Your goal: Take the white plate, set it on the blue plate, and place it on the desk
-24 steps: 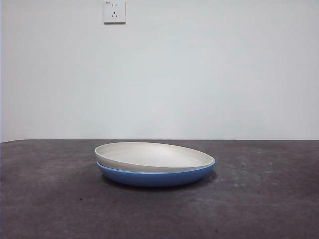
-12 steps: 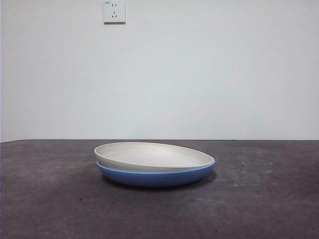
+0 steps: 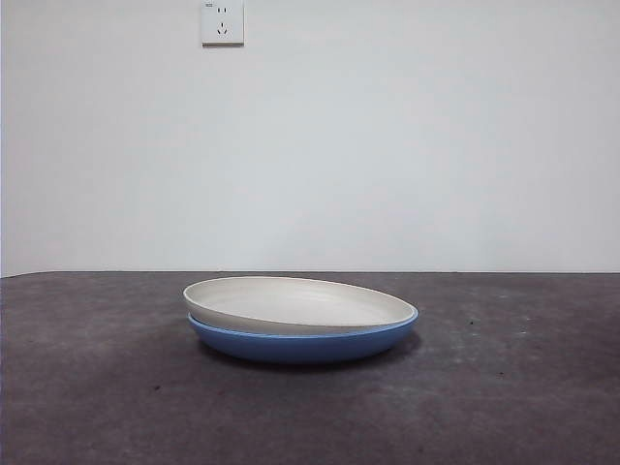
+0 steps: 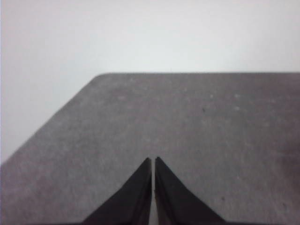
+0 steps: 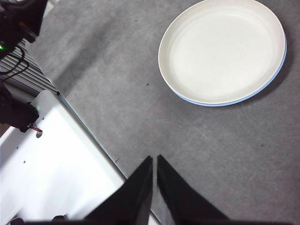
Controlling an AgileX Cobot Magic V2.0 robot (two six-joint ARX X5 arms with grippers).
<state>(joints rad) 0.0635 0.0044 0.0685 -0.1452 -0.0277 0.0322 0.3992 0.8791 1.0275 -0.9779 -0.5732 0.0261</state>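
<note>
Right now, on my feeds, the black right gripper (image 5: pixel 153 158) hangs above the near edge of the dark grey-brown mottled bench (image 3: pixel 504 387), jaws pressed together on nothing, well apart from the plates. My black left gripper (image 4: pixel 153 160) is likewise closed and empty over bare bench well short of a far corner. Mid-bench, the matte cream-white round plate (image 3: pixel 295 302) (image 5: pixel 222 50) sits nested, slightly tilted, in the glossy blue round plate (image 3: pixel 300 345) (image 5: pixel 276 75).

The matte cream-white round plate (image 3: pixel 295 303) lies nested in the glossy blue round plate (image 3: pixel 305 345), tilted with its left rim riding higher; both rest mid-way across the dark grey-brown mottled bench (image 3: pixel 97 387). A white wall socket (image 3: pixel 222 21) sits on the wall behind, above and left of them.
</note>
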